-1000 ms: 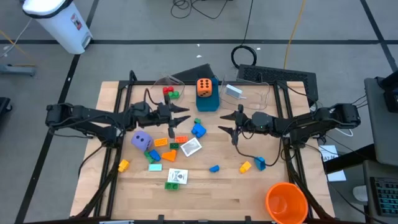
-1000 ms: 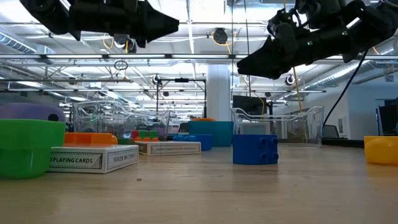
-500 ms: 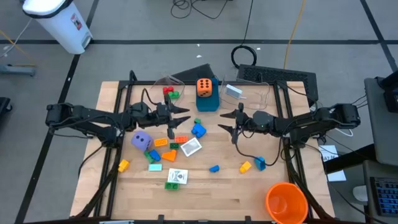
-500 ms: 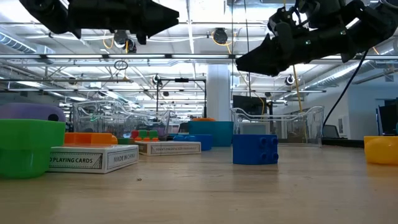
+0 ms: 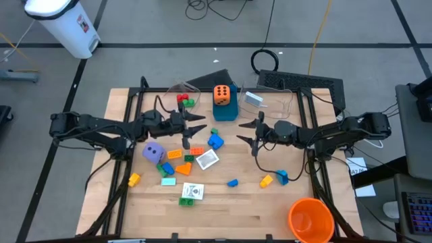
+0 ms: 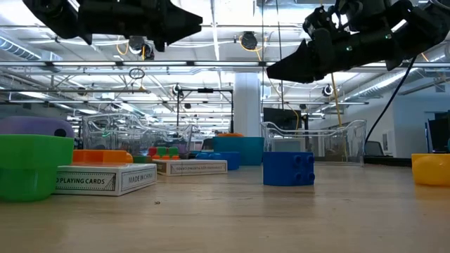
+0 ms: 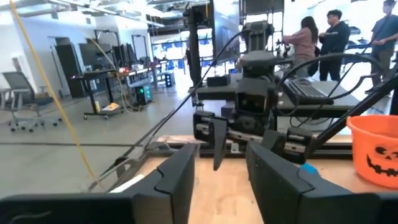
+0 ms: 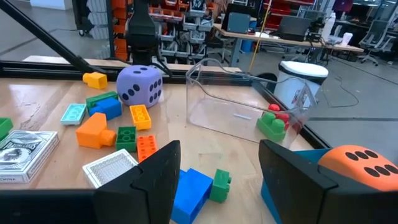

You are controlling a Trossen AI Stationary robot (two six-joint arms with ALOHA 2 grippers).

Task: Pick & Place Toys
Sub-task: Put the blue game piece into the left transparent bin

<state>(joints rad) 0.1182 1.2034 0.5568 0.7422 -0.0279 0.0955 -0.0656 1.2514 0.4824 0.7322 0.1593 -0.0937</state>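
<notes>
Nearest the camera, lower centre of the high view, a white card deck (image 5: pixel 192 192) and a small blue brick (image 5: pixel 232 183) lie untouched. Mid-frame, bricks cluster beside the purple die (image 5: pixel 154 152). Above them the left gripper (image 5: pixel 197 124) hovers, fingers apart, nothing between them. The right gripper (image 5: pixel 247 133) faces it from centre-right, fingers parted and empty too. To do this well, I'd pick one lone brick and descend straight over it. Farthest, the orange die (image 5: pixel 221 94) sits on the blue box (image 5: pixel 225 112).
</notes>
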